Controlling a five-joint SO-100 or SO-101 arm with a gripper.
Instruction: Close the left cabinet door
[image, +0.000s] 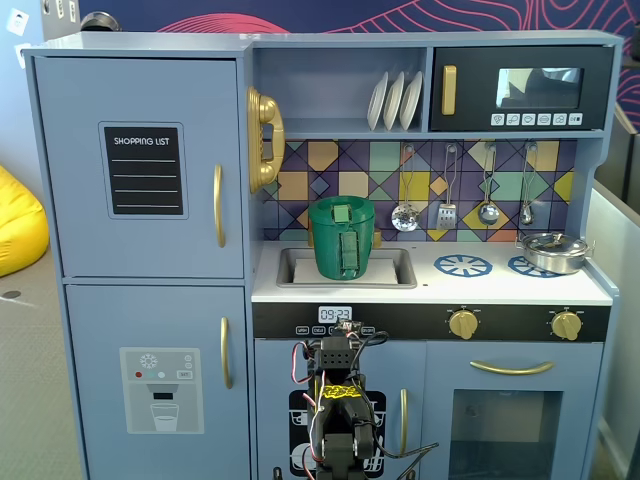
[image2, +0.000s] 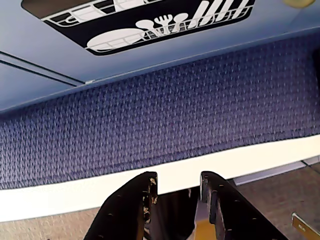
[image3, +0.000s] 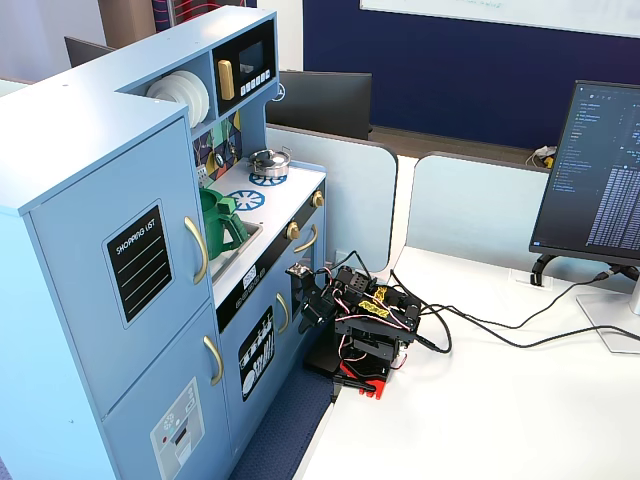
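The left cabinet door (image: 150, 100) is light blue with a black "SHOPPING LIST" panel and a curved gold handle (image: 218, 205). It lies flush with the cabinet front, shut, in both fixed views (image3: 95, 215). My arm (image: 338, 400) sits folded on the white table, low in front of the dishwasher door and well right of and below that door. My gripper (image3: 303, 310) points down towards the floor. In the wrist view the gripper (image2: 178, 181) has its jaws a little apart with nothing between them.
The lower door with an ice-dispenser graphic (image: 160, 390) is shut below the left door. A green pot (image: 342, 238) stands in the sink and a steel pot (image: 555, 250) on the hob. A monitor (image3: 600, 180) and cables (image3: 480, 325) lie on the table. Blue carpet (image2: 175, 110) runs between the table edge (image2: 75, 195) and the kitchen.
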